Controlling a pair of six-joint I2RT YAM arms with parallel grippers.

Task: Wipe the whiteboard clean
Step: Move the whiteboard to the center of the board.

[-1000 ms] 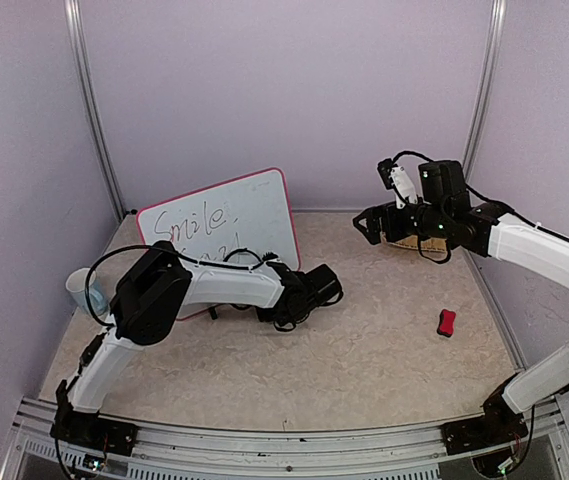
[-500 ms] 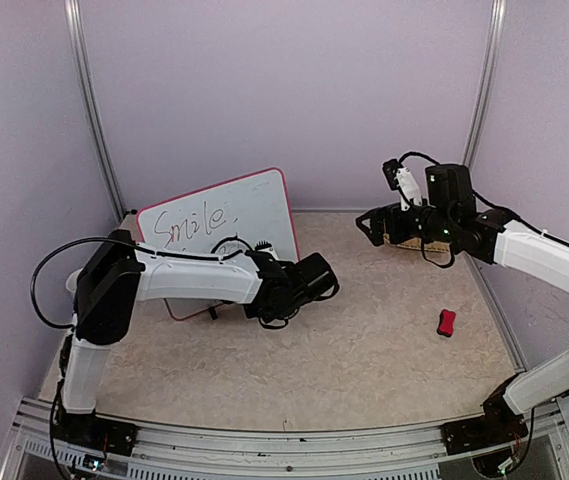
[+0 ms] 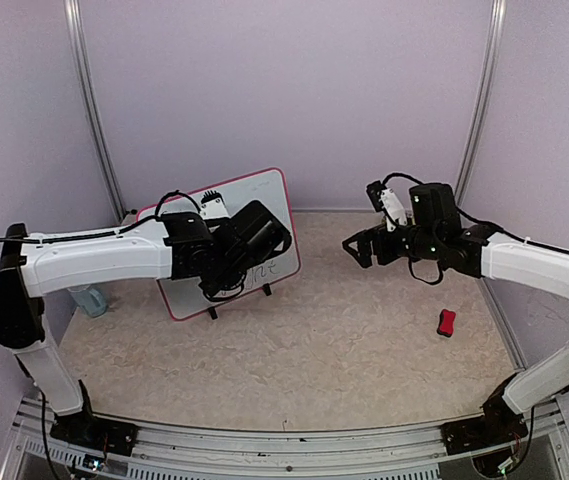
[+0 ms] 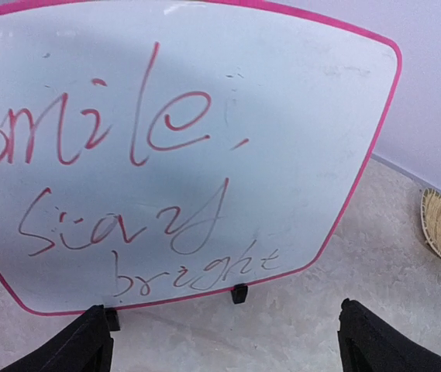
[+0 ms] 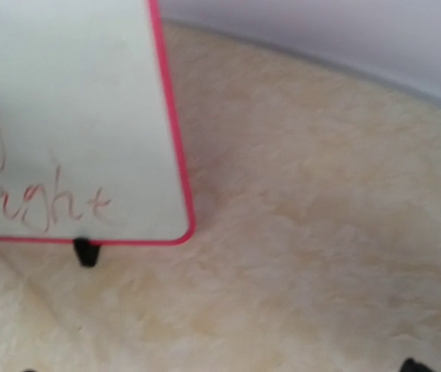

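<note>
Small red block (image 3: 446, 322) lies on the table (image 3: 364, 350), front right. Right gripper (image 3: 356, 243) hangs over mid-table, jaws spread wide, holding nothing. Left gripper (image 4: 222, 333) faces the whiteboard (image 4: 282, 116) close up, also spread, empty. Whiteboard stands on its feet back left, leaning back, red writing on it.

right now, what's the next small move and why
Probably send the right gripper down to the small red block, which may be the eraser. Both grippers are open and empty, the left gripper only faces the whiteboard, and the red writing is all there, so nothing can wipe yet.
</note>
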